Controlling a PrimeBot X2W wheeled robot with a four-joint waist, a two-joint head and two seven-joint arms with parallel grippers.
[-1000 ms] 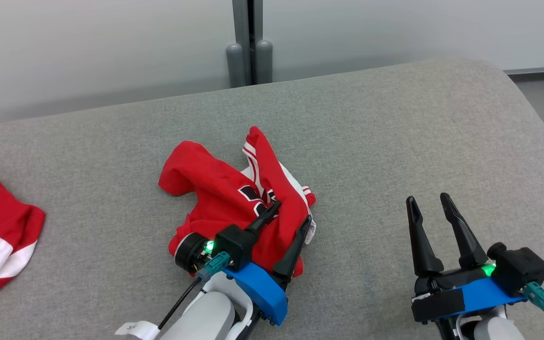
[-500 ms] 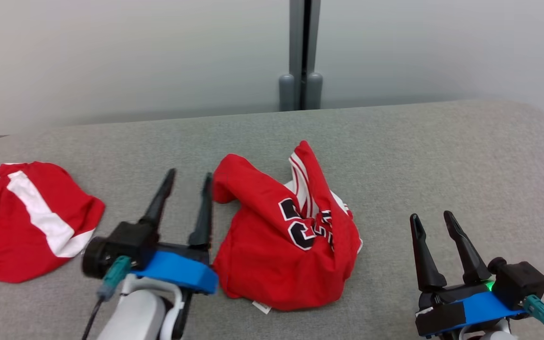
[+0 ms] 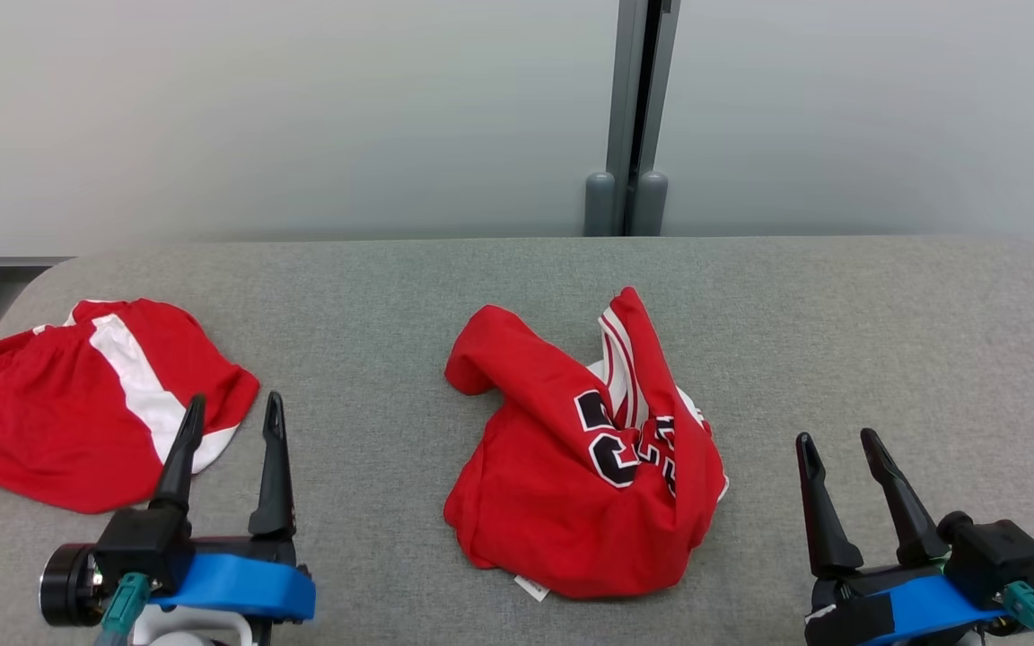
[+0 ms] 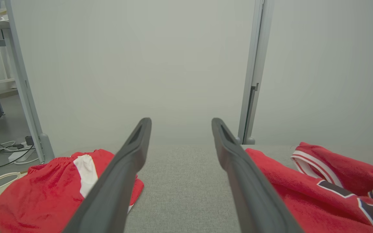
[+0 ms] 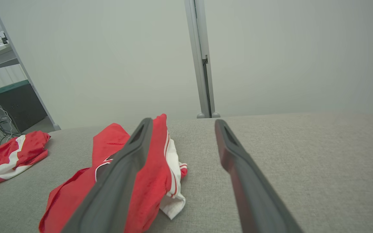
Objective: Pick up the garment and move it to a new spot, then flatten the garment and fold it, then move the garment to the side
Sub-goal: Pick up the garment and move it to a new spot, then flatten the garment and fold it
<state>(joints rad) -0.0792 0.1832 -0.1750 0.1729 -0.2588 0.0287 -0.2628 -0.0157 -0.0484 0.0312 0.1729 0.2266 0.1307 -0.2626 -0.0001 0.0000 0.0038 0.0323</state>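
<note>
Near the left edge of the grey padded surface (image 3: 840, 305) lie red shorts (image 3: 50, 422) with a white stripe, seemingly not the piece being worked on. Just beside them, by the front edge, the left gripper (image 3: 234, 399) hovers with fingers spread wide and empty. At the middle sits the red jersey (image 3: 553, 484), bunched and touched by neither gripper, so flattening is probably next. By the front right, the right gripper (image 3: 836, 438) also stands wide and empty, leaving room to spread the cloth.
</note>
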